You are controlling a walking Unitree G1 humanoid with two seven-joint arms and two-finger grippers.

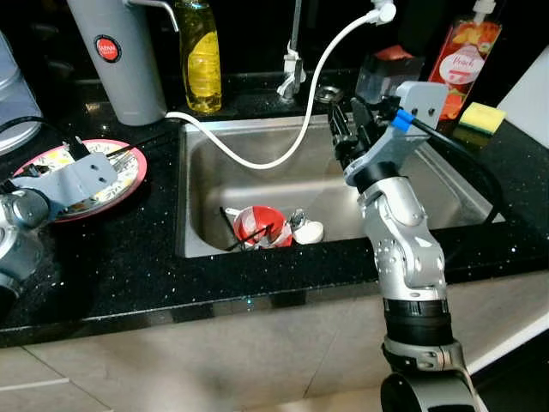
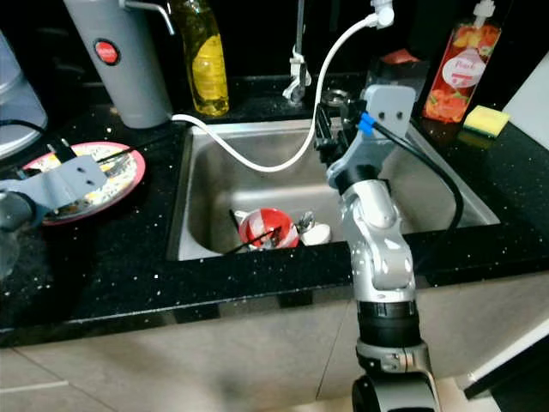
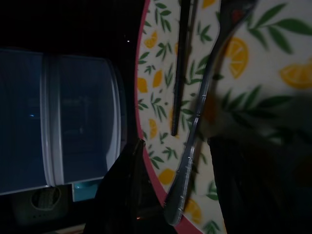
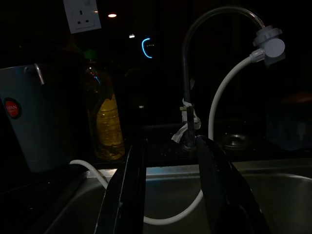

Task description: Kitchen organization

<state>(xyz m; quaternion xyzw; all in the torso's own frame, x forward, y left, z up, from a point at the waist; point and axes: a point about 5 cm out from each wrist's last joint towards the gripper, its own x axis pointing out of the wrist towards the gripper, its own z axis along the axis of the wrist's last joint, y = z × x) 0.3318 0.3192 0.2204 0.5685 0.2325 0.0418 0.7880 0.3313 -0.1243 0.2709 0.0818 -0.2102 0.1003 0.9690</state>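
Left eye view, surface: black speckled countertop [image 1: 120, 266] around a steel sink [image 1: 257, 163], pale cabinet fronts below.
Left eye view, back edge: grey canister [image 1: 120, 60] with a red badge, yellow soap bottle [image 1: 199, 56], tap [image 1: 293, 60], peach-labelled bottle [image 1: 463, 60], yellow sponge [image 1: 482, 118] at the right corner.
Left eye view, in the way: white hose [image 1: 283, 146] looping from the tap's head down across the basin to the canister's foot.
Left eye view, sink contents: red cup [image 1: 257, 227] with dark sticks and a small white piece lying at the near wall.
Left eye view, plate: lemon-patterned plate [image 1: 94, 176] with a pink rim on the counter left of the sink.
Left eye view, arms: left gripper [image 1: 99, 153] low over the plate; right gripper [image 1: 352, 129] raised over the basin's right half, pointing at the tap.
Left wrist view, plate: a fork [image 3: 195, 126] and a thin dark stick [image 3: 180, 63] lying on it; one black finger [image 3: 126, 190] at the rim, touching nothing, the other blurred, so released or clenched cannot be told.
Left wrist view, beyond the rim: a pale translucent container [image 3: 58, 117] just beside.
Right wrist view, fingers: both black fingers [image 4: 127, 195] spread apart, nothing between them.
Right wrist view, room: dark wall with a white socket [image 4: 82, 14]; basin open ahead, hose crossing it.
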